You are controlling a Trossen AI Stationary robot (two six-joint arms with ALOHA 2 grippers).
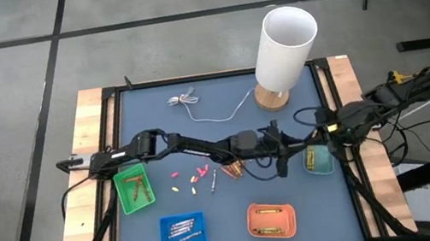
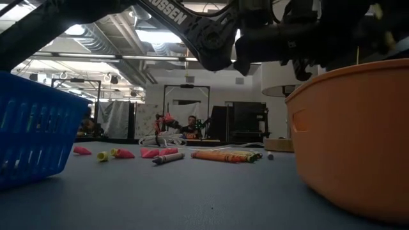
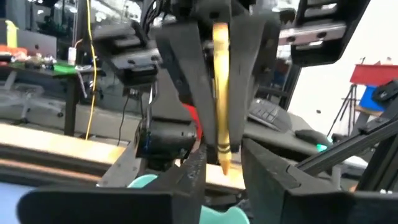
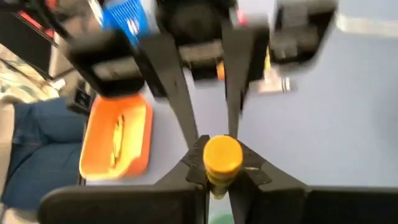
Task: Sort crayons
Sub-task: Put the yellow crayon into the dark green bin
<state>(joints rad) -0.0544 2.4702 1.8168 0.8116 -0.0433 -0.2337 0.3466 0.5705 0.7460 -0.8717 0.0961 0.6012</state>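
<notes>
A yellow crayon (image 3: 221,93) with a paper wrapper and a black band near its pointed tip is seen mid-air above the table's right side, between the two grippers, which are met nose to nose there. In the right wrist view its flat round end is faced toward the camera.

The right gripper (image 4: 222,175) is closed on the yellow crayon, with its fingers pressed against both sides. The left gripper (image 3: 224,175) is held narrowly apart, one finger on each side of the crayon's tip; slivers of gap are visible, so no firm contact is shown (hard to confirm from the other views).

Loose crayons (image 1: 192,177) in pink, red, yellow and grey are scattered on the blue mat (image 1: 201,140), just left of the grippers. A bunch of orange-brown crayons (image 1: 233,169) is lain beside them.

Four trays are set around:
- green tray (image 1: 123,195) at the left, with crayons inside
- blue tray (image 1: 167,236) at the near edge, with grey sticks inside
- orange tray (image 1: 269,209) at the near edge, with yellow sticks inside
- teal tray (image 1: 320,170) at the right, with yellowish sticks inside

A white cylinder (image 1: 283,45) and a white cable (image 1: 195,106) are seen at the far side.
</notes>
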